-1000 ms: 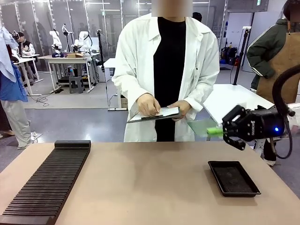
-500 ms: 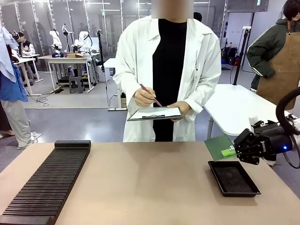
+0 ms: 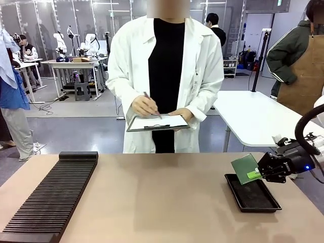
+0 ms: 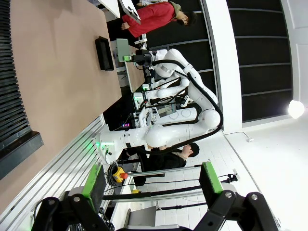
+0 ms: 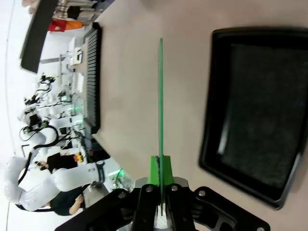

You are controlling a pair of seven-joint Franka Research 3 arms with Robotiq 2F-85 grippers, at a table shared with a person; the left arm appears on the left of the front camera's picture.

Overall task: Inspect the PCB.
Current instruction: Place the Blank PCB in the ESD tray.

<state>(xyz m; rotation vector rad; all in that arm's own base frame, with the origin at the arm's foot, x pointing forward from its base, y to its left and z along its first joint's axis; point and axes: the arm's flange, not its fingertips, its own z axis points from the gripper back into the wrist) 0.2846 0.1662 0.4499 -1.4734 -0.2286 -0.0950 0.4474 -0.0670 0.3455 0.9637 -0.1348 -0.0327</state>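
Right claw [image 3: 261,172] clamped on one edge of the PCB [image 3: 246,168], pads pinched tight on the board. PCB is held off the tabletop [image 3: 162,197], tilted, above the far left end of the black tray [image 3: 252,192]; can't tell if its lower edge touches the tray rim. In the right wrist view the PCB [image 5: 160,101] shows edge-on as a thin green line running up from the right claw [image 5: 160,175], tray [image 5: 250,101] to one side, tabletop [image 5: 134,72] under it.

Left claw [image 4: 151,180] in left wrist view: fingers spread wide, nothing between the green pads [image 4: 93,180], raised well off the tabletop.

Person [image 3: 164,76] in white coat stands at the far side, holding a clipboard [image 3: 158,123] with one hand, pen [image 3: 152,105] in the other on the paper. Black slotted rack [image 3: 50,195] on the tabletop's left, well apart from the tray.
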